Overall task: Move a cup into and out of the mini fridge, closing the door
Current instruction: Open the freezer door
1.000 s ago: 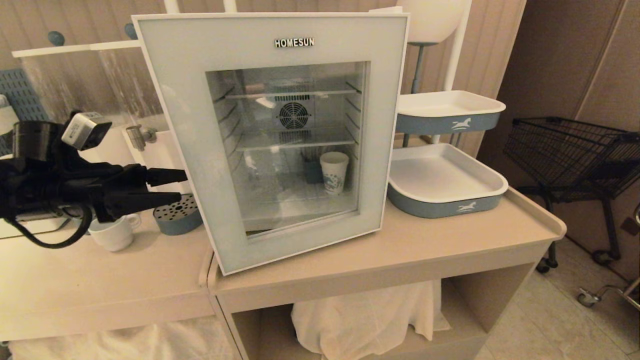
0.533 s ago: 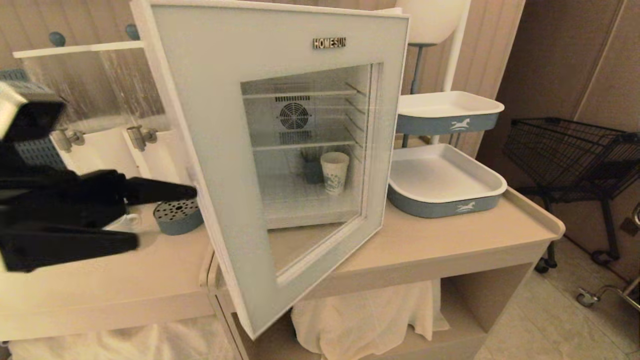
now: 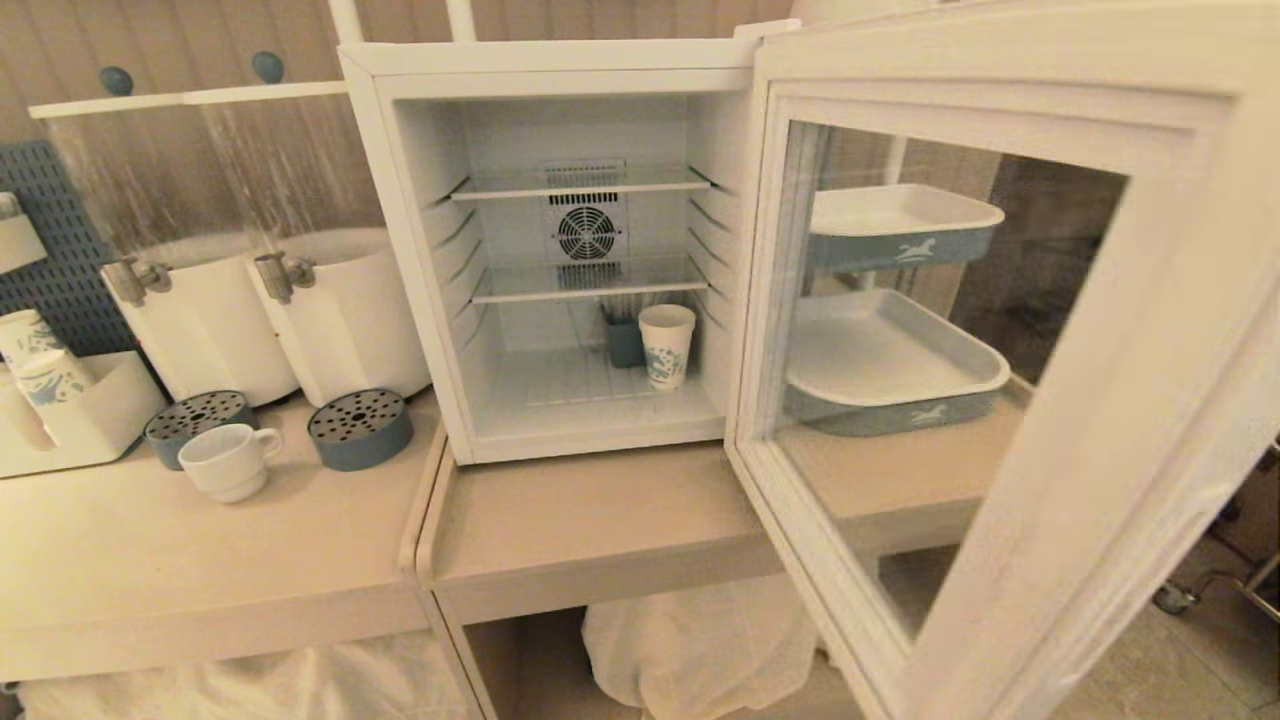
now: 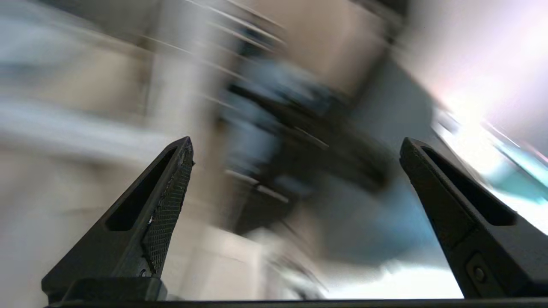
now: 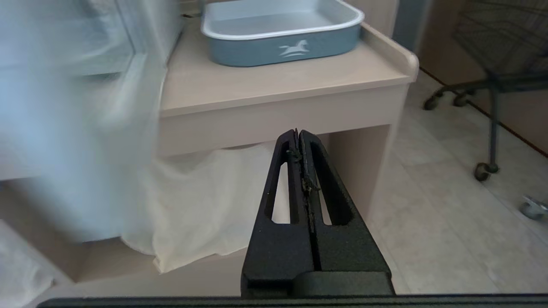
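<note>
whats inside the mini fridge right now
On the mini fridge floor stands a blue-printed paper cup; a small dark container sits behind it, partly hidden. The wire shelves above look bare.

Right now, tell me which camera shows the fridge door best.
The head view. The door stands swung wide open at the right of the fridge, its frame and glass window plain to see. The right wrist view catches only a blurred pale stretch of it. In the left wrist view everything is smeared, so I cannot pick it out.
</note>
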Available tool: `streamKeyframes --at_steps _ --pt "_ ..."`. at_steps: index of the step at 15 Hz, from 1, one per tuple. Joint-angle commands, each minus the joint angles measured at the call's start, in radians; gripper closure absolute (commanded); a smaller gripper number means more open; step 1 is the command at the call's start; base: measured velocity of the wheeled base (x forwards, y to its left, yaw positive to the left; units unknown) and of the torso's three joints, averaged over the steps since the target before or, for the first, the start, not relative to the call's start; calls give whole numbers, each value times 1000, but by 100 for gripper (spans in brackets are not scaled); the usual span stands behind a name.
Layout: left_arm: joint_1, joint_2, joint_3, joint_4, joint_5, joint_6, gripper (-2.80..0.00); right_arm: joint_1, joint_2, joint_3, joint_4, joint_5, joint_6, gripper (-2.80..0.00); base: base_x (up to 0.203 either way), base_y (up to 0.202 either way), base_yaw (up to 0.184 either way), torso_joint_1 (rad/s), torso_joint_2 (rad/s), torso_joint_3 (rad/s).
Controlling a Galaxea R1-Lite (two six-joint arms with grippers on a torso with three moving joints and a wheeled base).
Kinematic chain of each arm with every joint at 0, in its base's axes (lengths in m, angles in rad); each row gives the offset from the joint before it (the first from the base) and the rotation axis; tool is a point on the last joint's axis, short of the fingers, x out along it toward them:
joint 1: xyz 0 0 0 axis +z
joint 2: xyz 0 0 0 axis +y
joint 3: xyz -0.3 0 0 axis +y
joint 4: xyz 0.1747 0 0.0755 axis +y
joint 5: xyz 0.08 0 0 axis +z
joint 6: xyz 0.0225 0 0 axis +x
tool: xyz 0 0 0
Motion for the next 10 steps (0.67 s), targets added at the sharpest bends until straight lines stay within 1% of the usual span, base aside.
streamKeyframes --at_steps 1,2,3,5,6,7,8,9,10 --pt "83 -19 24 -3 202 13 -280 0 1 0 1 -1 0 0 0 0 0 0 0 0" --pt "153 5 29 -2 266 53 -280 0 0 0 1 -1 0 0 0 0 0 0 0 0" --pt "219 26 26 1 306 91 -280 0 1 0 1 -1 0 0 0 0 0 0 0 0" --pt "324 52 -9 24 343 125 -280 0 1 0 1 -1 0 0 0 0 0 0 0 0" --pt "374 56 -33 63 352 140 -280 0 1 0 1 -1 0 0 0 0 0 0 0 0" --pt "429 59 -57 115 358 168 -280 0 1 0 2 -1 0 0 0 0 0 0 0 0" --pt "481 62 -78 171 367 212 -280 0 0 0 2 -1 0 0 0 0 0 0 0 0" --pt "527 66 -100 226 384 277 -280 0 1 0 2 -1 0 0 0 0 0 0 0 0" --pt "563 68 -117 268 429 354 -280 0 1 0 2 -1 0 0 0 0 0 0 0 0"
